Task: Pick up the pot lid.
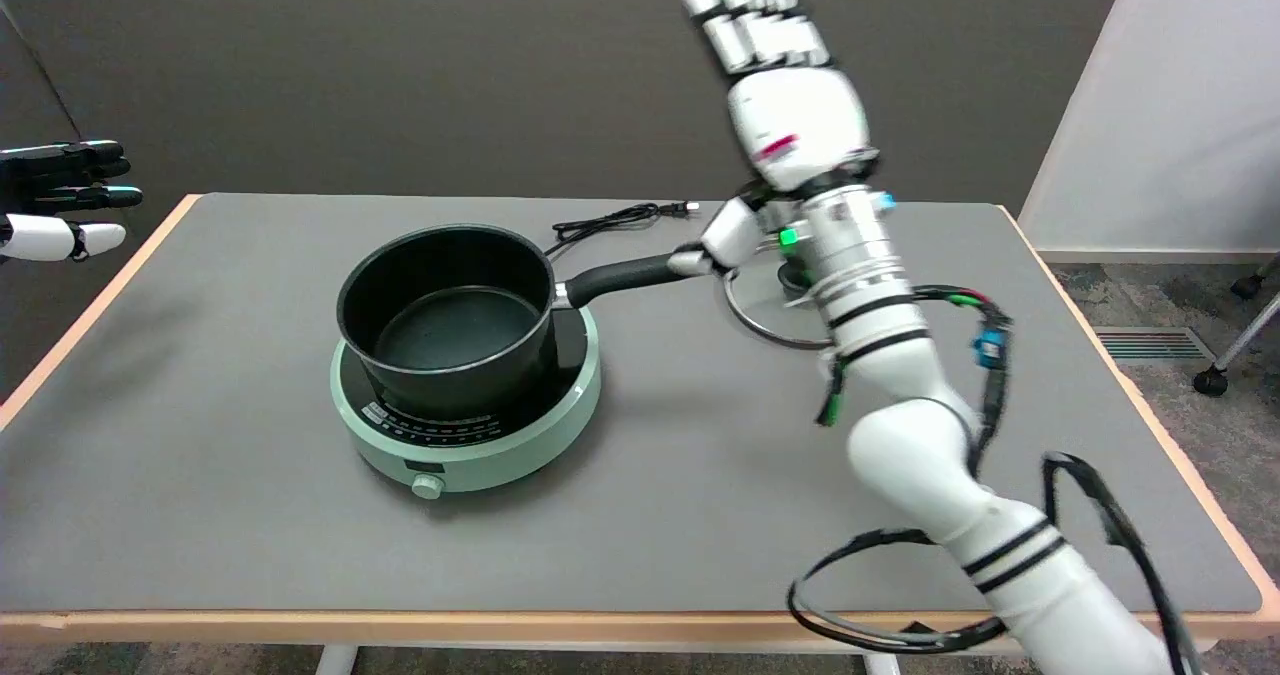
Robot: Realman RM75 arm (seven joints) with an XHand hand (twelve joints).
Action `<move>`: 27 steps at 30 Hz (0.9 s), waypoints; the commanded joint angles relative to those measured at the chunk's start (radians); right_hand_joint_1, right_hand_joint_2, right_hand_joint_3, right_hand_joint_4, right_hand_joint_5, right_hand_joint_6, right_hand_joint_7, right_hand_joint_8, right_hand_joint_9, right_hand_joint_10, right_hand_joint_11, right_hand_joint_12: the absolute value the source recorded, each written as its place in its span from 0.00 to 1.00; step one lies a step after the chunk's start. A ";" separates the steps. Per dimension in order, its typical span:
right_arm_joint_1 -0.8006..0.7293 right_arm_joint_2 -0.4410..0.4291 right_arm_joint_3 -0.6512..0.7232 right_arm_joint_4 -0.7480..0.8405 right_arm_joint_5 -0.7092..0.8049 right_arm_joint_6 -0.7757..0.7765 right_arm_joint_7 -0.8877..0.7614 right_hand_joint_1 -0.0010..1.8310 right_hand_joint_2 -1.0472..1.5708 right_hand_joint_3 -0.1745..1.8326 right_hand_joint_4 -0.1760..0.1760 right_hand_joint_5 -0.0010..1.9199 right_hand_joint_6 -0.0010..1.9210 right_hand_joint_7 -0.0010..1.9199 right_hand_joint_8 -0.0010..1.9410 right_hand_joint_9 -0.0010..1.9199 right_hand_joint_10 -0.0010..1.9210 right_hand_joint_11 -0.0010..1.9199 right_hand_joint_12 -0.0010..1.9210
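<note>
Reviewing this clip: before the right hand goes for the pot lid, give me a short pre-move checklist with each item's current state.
1. Pot lid located: ok, flat on the table, partly hidden behind the forearm.
2. Right hand free: ok, raised, holding nothing.
3. Hand above lid: ok, roughly; exact alignment cannot tell.
4. Lid knob reachable: cannot tell, mostly hidden by the wrist.
5. Pot handle clear of the lid: cannot tell, its end sits close to the rim.
</note>
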 commanded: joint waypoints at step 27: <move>-0.254 0.371 0.457 -0.460 -0.119 0.386 0.607 0.58 0.35 0.53 0.48 0.02 0.02 0.02 0.02 0.02 0.02 0.02 0.02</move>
